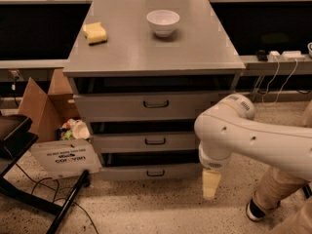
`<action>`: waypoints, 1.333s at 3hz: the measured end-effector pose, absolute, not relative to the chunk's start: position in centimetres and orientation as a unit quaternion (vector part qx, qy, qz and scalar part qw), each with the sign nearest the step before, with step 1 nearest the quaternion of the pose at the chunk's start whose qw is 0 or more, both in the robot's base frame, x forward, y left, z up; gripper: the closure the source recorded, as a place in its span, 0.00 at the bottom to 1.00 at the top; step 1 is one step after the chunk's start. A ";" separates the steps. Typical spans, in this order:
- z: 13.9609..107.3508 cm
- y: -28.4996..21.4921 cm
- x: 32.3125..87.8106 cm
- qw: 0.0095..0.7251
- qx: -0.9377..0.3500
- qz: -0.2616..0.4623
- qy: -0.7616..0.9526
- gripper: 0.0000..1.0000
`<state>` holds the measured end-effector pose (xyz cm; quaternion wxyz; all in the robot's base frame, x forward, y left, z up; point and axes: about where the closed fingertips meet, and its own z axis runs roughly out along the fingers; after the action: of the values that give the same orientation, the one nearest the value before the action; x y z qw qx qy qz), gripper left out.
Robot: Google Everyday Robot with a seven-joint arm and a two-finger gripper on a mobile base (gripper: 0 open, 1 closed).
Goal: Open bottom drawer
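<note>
The bottom drawer point(122, 172) is the lowest of three grey drawers in the metal cabinet, with a small dark loop handle point(156, 172) at its middle. Its front stands about level with the drawers above. My gripper point(210, 184) hangs pale yellow from the white arm point(253, 140), pointing down. It is just in front of the right end of the bottom drawer, to the right of the handle and apart from it. The arm hides the cabinet's lower right corner.
The middle drawer point(146, 141) and top drawer point(146, 105) sit above. A white bowl point(163, 22) and yellow sponge point(95, 32) lie on the cabinet top. A cardboard box point(46, 108), a white sign point(66, 158) and black stand legs point(44, 204) crowd the floor at left.
</note>
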<state>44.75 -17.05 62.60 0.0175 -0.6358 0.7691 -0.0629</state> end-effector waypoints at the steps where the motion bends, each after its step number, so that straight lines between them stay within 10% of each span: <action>1: 55.6 -14.3 44.6 0.003 -0.640 -0.047 0.767 0.00; 4: 36.8 -10.3 53.2 -0.025 -0.633 -0.060 0.771 0.00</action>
<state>53.20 -10.34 36.76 -0.0248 -0.6333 0.7712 -0.0601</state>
